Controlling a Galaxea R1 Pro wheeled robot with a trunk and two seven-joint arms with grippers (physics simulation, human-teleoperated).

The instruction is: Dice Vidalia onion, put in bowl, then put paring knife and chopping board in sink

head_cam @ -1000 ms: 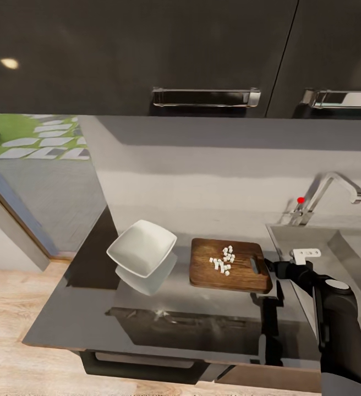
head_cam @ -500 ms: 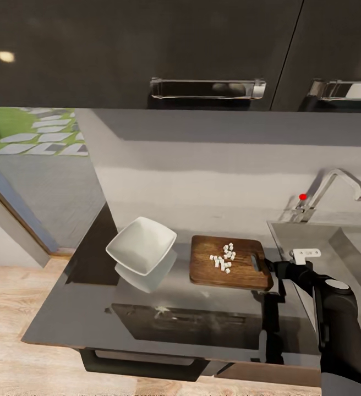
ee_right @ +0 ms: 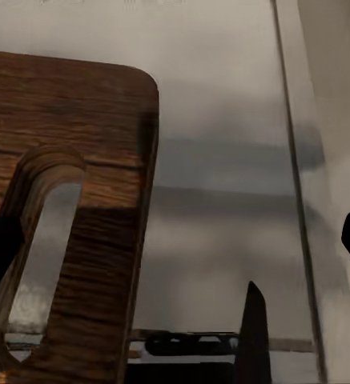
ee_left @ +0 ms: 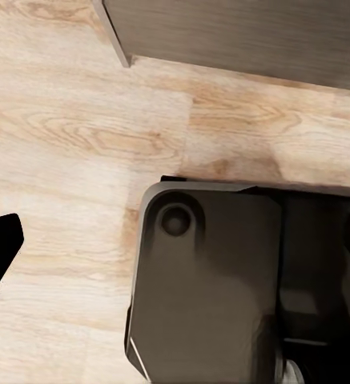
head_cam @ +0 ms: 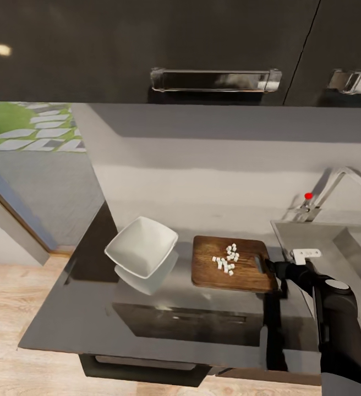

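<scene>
Gripper open at chopping board [head_cam: 233,270] edge, diced onion [head_cam: 227,259] aboard

The head view looks forward and down from above the countertop [head_cam: 147,324] — taking in the chopping board [head_cam: 230,270], sink [head_cam: 323,242] and upper cabinets. The right wrist view sits very near the board's slotted end [ee_right: 62,232], a part both views share. The left wrist view faces straight down at wooden floor [ee_left: 70,136] — close to the robot's dark base [ee_left: 215,280].
</scene>
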